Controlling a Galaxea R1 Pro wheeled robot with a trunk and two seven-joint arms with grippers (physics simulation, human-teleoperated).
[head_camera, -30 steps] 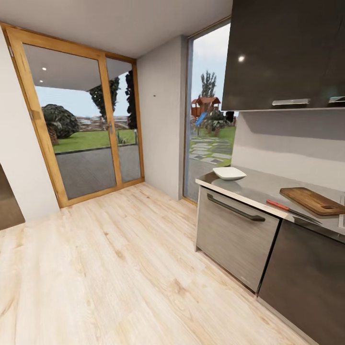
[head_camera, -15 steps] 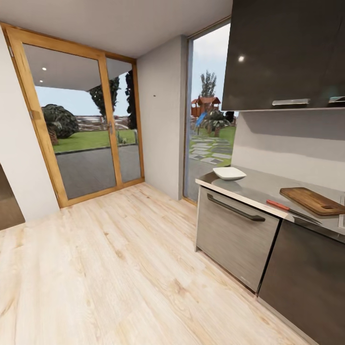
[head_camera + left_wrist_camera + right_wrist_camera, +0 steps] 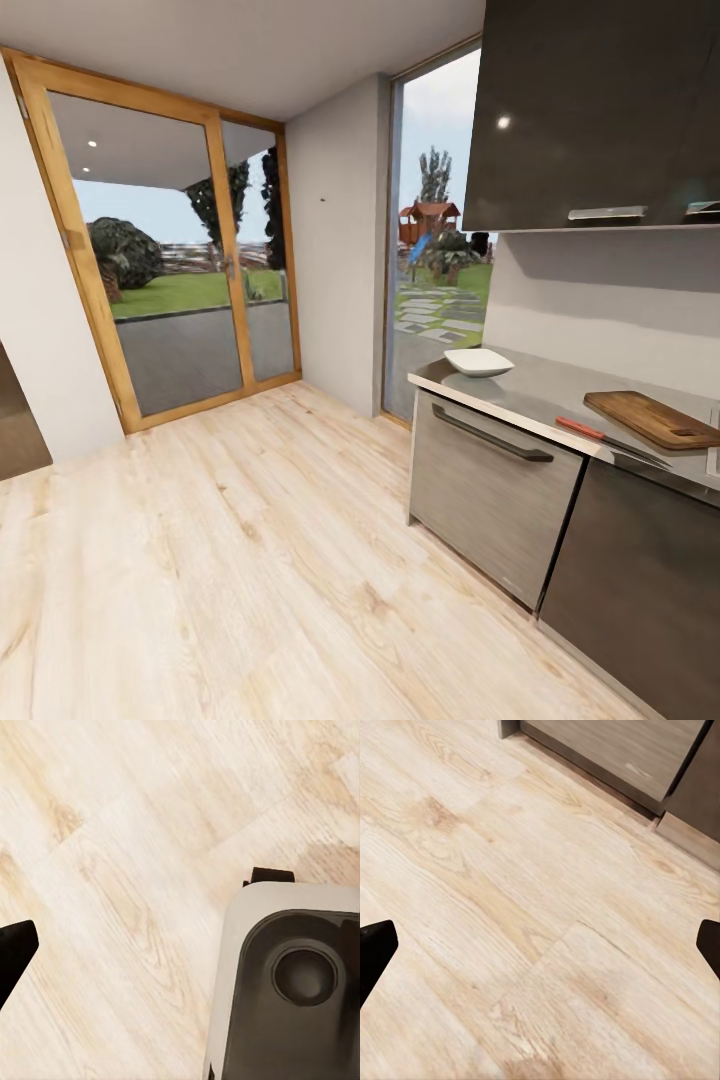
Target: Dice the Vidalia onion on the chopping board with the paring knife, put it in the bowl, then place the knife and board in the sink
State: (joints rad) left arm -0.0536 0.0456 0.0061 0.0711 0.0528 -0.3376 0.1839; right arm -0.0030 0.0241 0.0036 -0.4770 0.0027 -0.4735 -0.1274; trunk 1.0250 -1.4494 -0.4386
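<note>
Bench point(image 3: 530, 385) at right of head frame: open surface between bowl point(image 3: 478, 361) at its left end and chopping board point(image 3: 655, 418) at right. Paring knife point(image 3: 610, 438) along front edge, just beside board. Upper cabinets point(image 3: 590, 110) cap headroom above; wall closes back. Wood floor point(image 3: 250, 560) wide open, lower left. Under my right fingers point(image 3: 376, 949), bare planks; cabinet fronts point(image 3: 622, 750) at upper right.

My head camera looking forward across pale wood plank floor point(image 3: 230, 560) toward glossy grey steel countertop point(image 3: 540, 392) at right, both my wrist cameras facing down close over that same floor, right wrist sharing grey cabinet front point(image 3: 615, 750).
</note>
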